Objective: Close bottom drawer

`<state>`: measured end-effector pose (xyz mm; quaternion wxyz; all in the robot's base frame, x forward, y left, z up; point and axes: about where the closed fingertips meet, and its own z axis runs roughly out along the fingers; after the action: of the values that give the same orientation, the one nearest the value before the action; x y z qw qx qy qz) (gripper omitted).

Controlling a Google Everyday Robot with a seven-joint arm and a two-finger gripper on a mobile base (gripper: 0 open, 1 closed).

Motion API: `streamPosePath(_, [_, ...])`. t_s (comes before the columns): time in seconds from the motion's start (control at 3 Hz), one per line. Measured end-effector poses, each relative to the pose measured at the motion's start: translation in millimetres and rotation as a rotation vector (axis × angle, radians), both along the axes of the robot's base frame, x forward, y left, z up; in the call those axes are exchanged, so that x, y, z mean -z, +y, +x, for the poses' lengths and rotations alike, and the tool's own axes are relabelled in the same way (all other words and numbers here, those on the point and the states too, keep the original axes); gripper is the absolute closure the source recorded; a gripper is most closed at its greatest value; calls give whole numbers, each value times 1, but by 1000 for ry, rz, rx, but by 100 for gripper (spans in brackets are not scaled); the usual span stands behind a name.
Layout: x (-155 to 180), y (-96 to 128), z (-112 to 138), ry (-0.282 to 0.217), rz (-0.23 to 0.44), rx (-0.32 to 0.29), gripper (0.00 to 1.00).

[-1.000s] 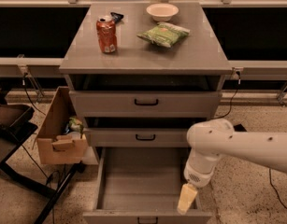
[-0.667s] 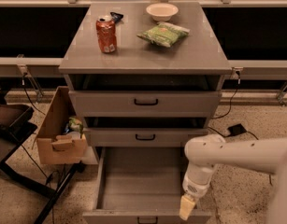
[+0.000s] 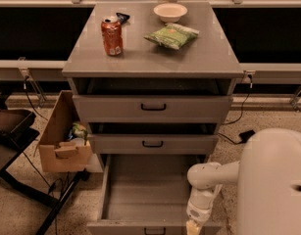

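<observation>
The bottom drawer point(image 3: 140, 190) of the grey cabinet is pulled far out, a long empty grey tray with its flat front and small black handle point(image 3: 155, 230) at the frame's bottom edge. My gripper point(image 3: 192, 227) hangs from the white arm point(image 3: 209, 177) at the right part of the drawer's front, its yellowish tip cut off by the frame edge. The middle drawer point(image 3: 152, 143) and top drawer point(image 3: 152, 107) stand slightly out above.
On the cabinet top point(image 3: 209, 58) stand an orange can point(image 3: 112, 35), a green bag point(image 3: 171, 35) and a white bowl point(image 3: 170, 11). A cardboard box point(image 3: 62, 141) sits on the floor to the left, next to a black stand point(image 3: 12, 131). Cables lie on the floor.
The arm has lowered and swung toward the camera, so its white body now fills the lower right. The gripper has moved down to the drawer's front edge. The drawer looks equally open.
</observation>
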<state>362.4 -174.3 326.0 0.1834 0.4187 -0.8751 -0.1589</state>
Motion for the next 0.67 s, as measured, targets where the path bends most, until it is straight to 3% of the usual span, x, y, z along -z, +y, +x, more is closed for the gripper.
streamPosePath(0.33, [43, 2, -14, 70, 6, 20, 100])
streamPosePath(0.67, [43, 2, -14, 70, 6, 20, 100])
